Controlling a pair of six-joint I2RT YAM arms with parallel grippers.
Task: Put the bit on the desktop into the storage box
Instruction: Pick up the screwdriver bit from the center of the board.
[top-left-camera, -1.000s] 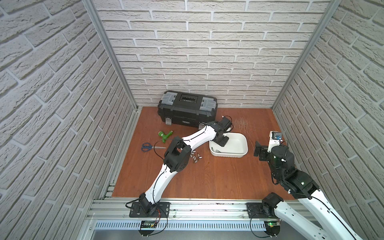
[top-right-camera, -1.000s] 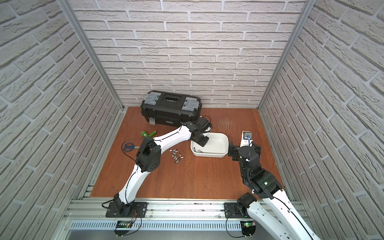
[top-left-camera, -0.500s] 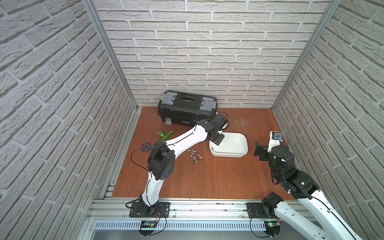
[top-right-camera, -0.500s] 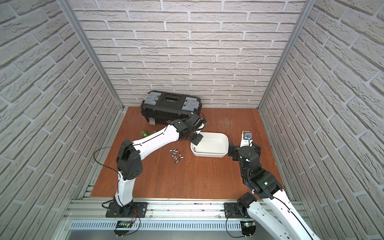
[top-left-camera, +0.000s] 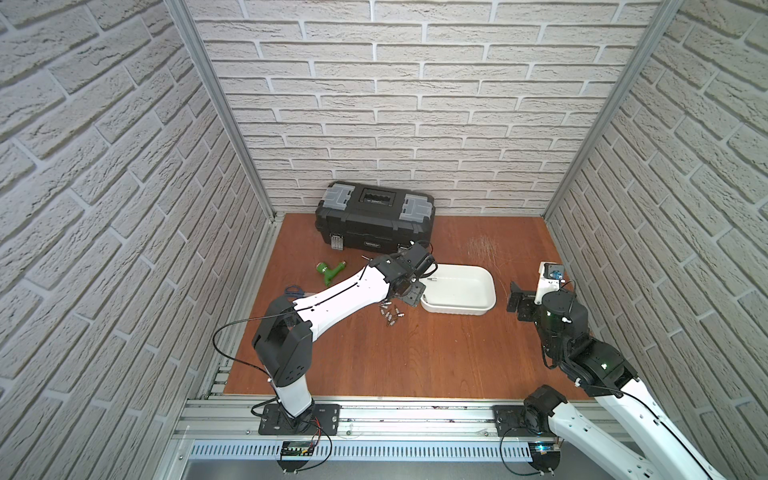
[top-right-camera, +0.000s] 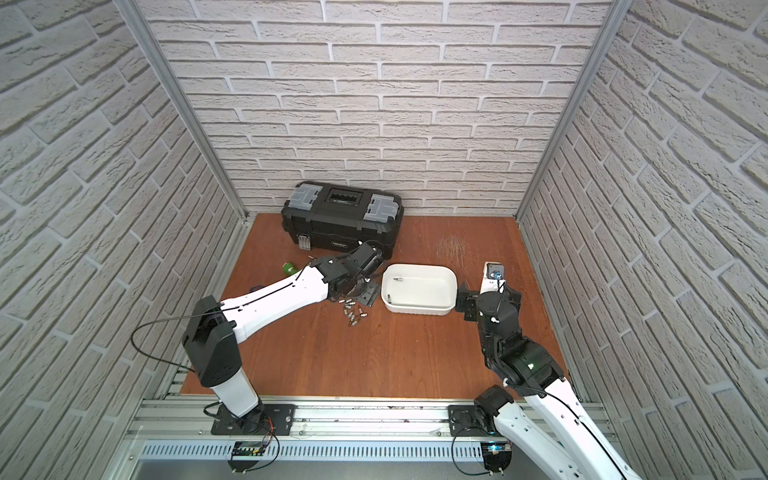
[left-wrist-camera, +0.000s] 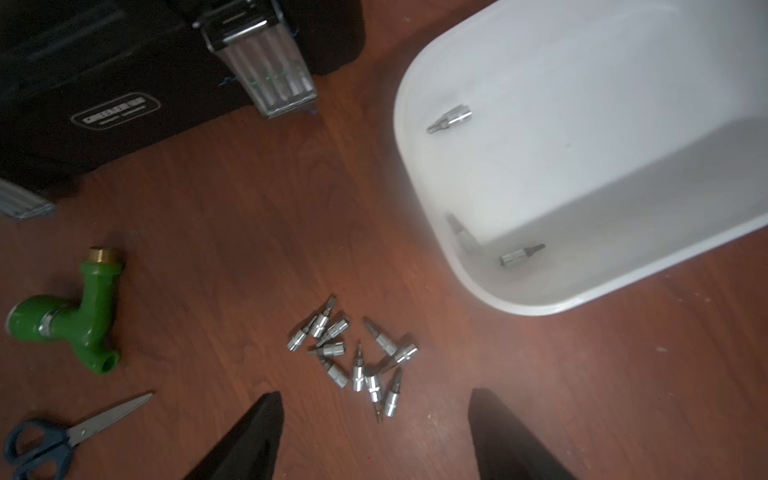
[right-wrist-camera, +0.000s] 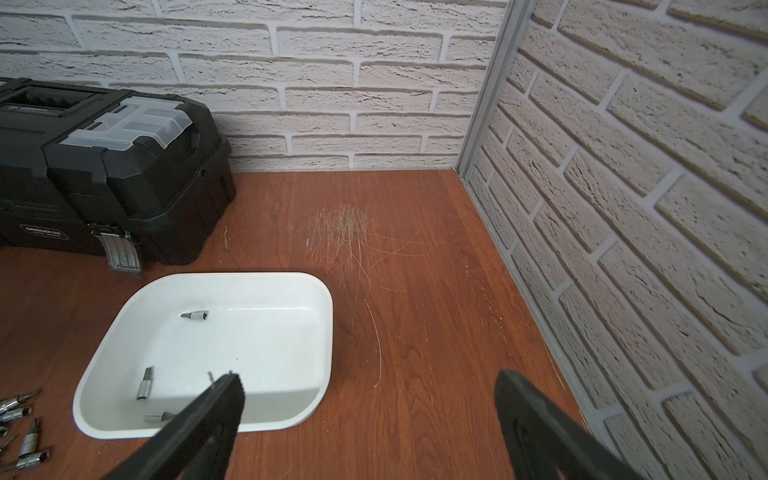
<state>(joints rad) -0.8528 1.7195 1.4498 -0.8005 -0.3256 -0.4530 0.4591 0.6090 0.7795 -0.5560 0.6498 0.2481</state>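
Observation:
Several small silver bits (left-wrist-camera: 353, 357) lie in a loose pile on the reddish-brown desktop (top-left-camera: 415, 361), also seen in both top views (top-left-camera: 390, 313) (top-right-camera: 353, 313). The white storage box (top-left-camera: 457, 309) (top-right-camera: 417, 308) stands just right of the pile. Three bits (left-wrist-camera: 451, 118) (left-wrist-camera: 521, 254) (right-wrist-camera: 144, 383) lie inside it. My left gripper (left-wrist-camera: 374, 395) (top-left-camera: 411, 293) hangs open and empty above the desktop, between the pile and the box's left end. Open as well, my right gripper (right-wrist-camera: 370, 399) (top-left-camera: 519, 299) hangs high beside the box's right end, holding nothing.
A black toolbox (top-left-camera: 374, 220) with grey lid compartments stands against the back wall. A green pipe fitting (left-wrist-camera: 83, 316) and blue-handled scissors (left-wrist-camera: 62, 436) lie left of the pile. Brick walls close three sides, and a silver rail (top-left-camera: 395, 419) runs along the front.
My left arm has drawn back from over the box's left end toward the pile, and its jaws have opened wide. The right arm has not moved.

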